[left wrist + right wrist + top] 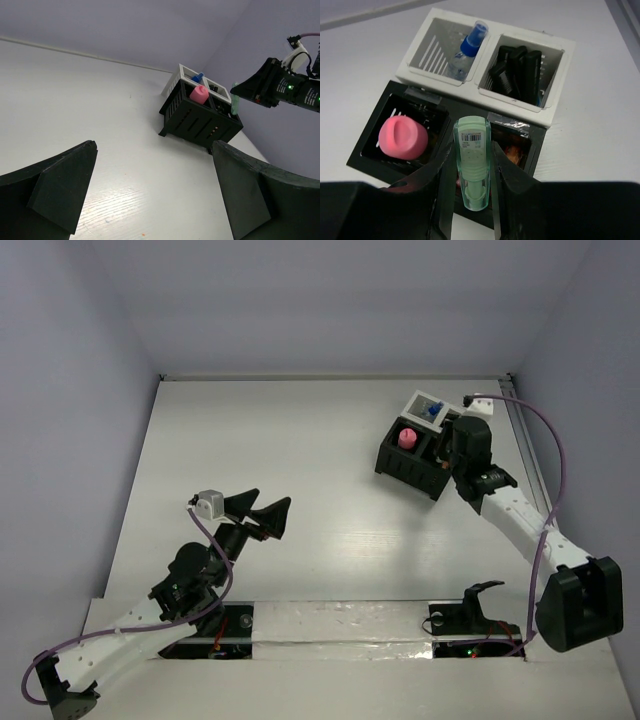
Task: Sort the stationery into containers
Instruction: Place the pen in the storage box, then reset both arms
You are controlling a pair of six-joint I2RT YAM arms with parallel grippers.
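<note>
The green marker (471, 160), gripped by the right gripper (471, 150), hides most of the black box (370, 145) compartment just beyond its fingertips. Only an orange-red glint shows there, too dark to name. Black pieces (517, 70) in the white box (559, 95) farther ahead cannot be identified. The fingers of the right gripper run off the picture's lower edge.

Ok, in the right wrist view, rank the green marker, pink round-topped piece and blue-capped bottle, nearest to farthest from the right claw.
1. Green marker, clamped in the right claw itself.
2. Pink round-topped piece, in the black box, left in the picture.
3. Blue-capped bottle, beyond it in the white box, toward the top.
</note>
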